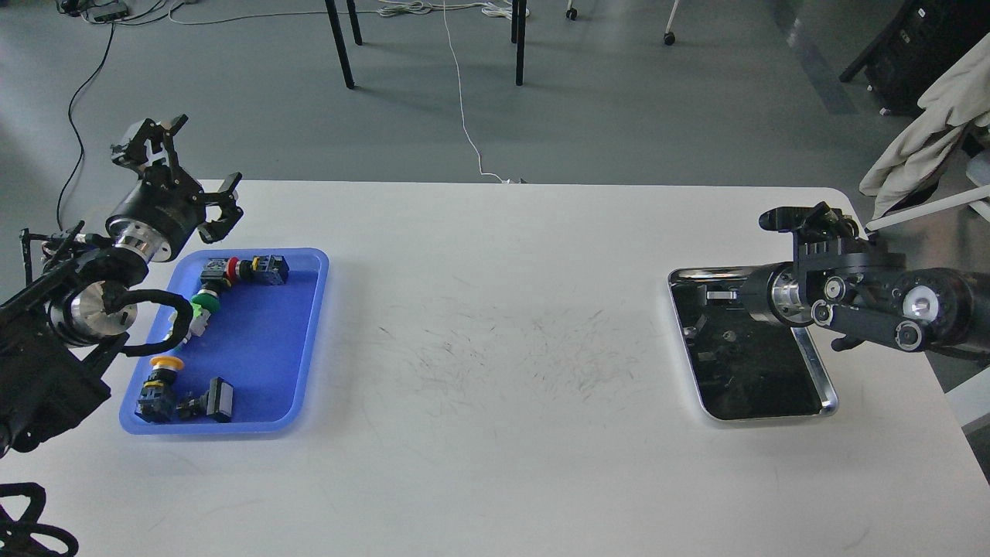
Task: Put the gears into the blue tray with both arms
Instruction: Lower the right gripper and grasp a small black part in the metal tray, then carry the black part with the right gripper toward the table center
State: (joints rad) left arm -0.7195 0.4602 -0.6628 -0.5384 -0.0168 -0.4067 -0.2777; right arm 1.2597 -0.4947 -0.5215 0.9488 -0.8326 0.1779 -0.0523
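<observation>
On the left of the white bench (495,433) sits the blue tray (263,352), and there's plenty in it: a red-capped switch (246,270) along the far edge, a green-capped one (204,302) just below it, a yellow-capped one (164,370) near the front corner, and a black square-faced switch (213,399) beside that. All push-buttons, no gears among them that I can pick out. The left gripper (189,158) hovers above the tray's far left corner, fingers spread wide, nothing between them. Over on the right, the steel tray (826,383) lies near the bench edge, its dark mirrored bottom showing a few small specks; whether any of those are gears, I can't tell from here. The right arm reaches in across the steel tray's far corner, and the right gripper (804,219) points left and down over the tray, dark and side-on, but whether it's open or closed I honestly can't say. The middle of the bench is scuffed with fine dark scratches.
</observation>
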